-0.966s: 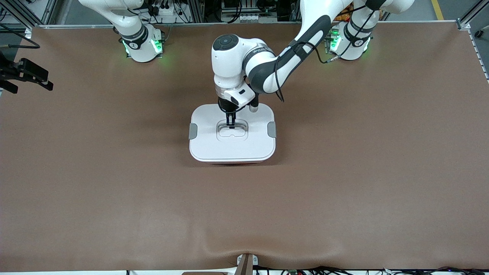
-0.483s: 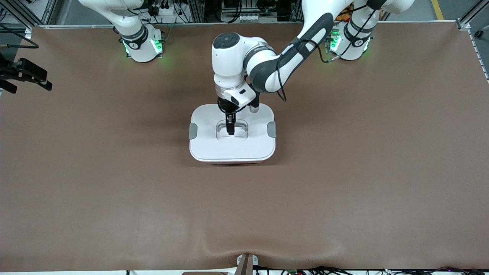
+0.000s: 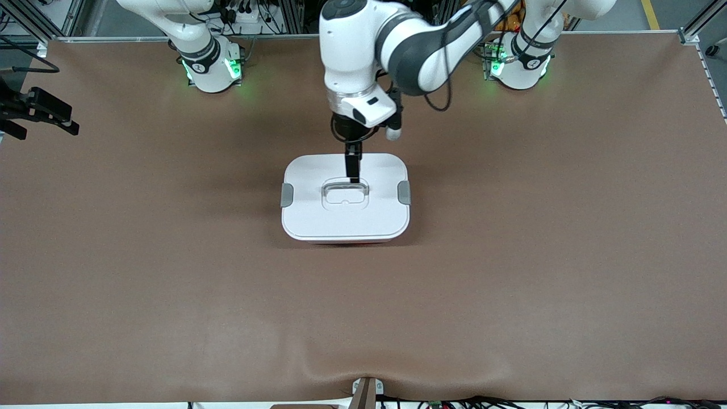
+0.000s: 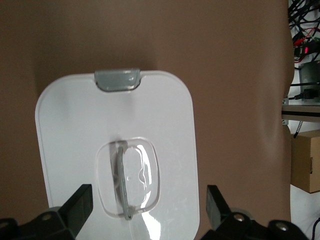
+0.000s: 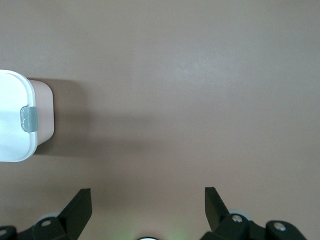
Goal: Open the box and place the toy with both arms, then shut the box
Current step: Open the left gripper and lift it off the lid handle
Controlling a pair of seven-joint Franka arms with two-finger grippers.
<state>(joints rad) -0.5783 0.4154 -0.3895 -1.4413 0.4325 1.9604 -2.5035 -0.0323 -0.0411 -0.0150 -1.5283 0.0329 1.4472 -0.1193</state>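
- The box (image 3: 345,196) is sitting at mid-worktop (image 3: 511,272), its white lid (image 4: 165,125) on, flat and level.
- Its long axis is running from the left arm's end of the worktop toward the right arm's end; one grey clip (image 3: 404,192) is sitting on each short side, the second clip (image 3: 287,195) facing the right arm's end.
- The clear handle (image 3: 345,193) is lying in the lid's recess, lengthwise along that same axis.
- A strip of the pink tub wall (image 5: 44,117) is showing under the lid's edge in the right wrist view.
- The left pincer (image 3: 353,170) is hanging over the lid, well above the handle, fingers spread apart and gripping nothing; in its wrist view one fingertip (image 4: 80,202) is standing on each side of the handle.
- The right pincer (image 5: 146,205) is waiting over bare worktop toward the right arm's end, fingers spread apart, empty.
- The toy is not showing in any view.
- Nothing is lying between the box and either arm.
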